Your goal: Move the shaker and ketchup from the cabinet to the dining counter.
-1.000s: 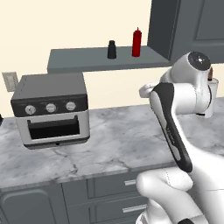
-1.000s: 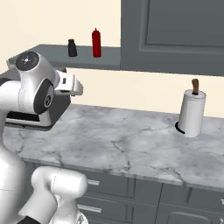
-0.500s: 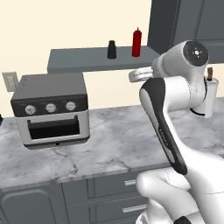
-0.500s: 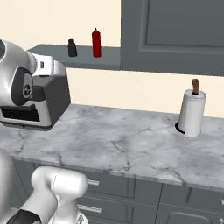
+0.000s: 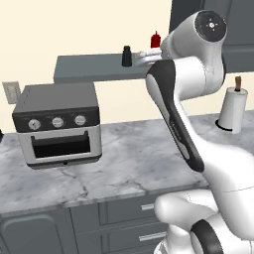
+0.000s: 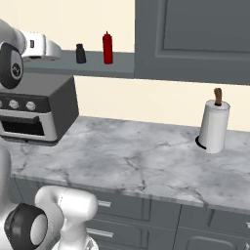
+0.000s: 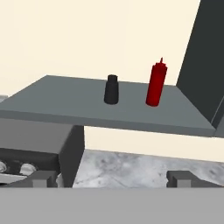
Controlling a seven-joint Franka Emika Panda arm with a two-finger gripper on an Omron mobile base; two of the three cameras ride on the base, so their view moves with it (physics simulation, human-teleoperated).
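At the bottom of the hand view I see the pincer [image 7: 111,177] with its two dark tips standing wide apart, nothing between them. Beyond them lies the marble table [image 7: 131,164], and at lower left the toaster oven [image 7: 39,148] sits under the shelf. On the flat grey shelf board of the cabinet [image 7: 87,107], mid-frame, stands the shaker [image 7: 111,89], upright, with the ketchup [image 7: 156,83] upright near it to the right, the two apart. In the right base view, the shaker [image 6: 80,53] and ketchup [image 6: 107,48] stand at upper left; the paper-towel roll [image 6: 214,124] stands on the table at right.
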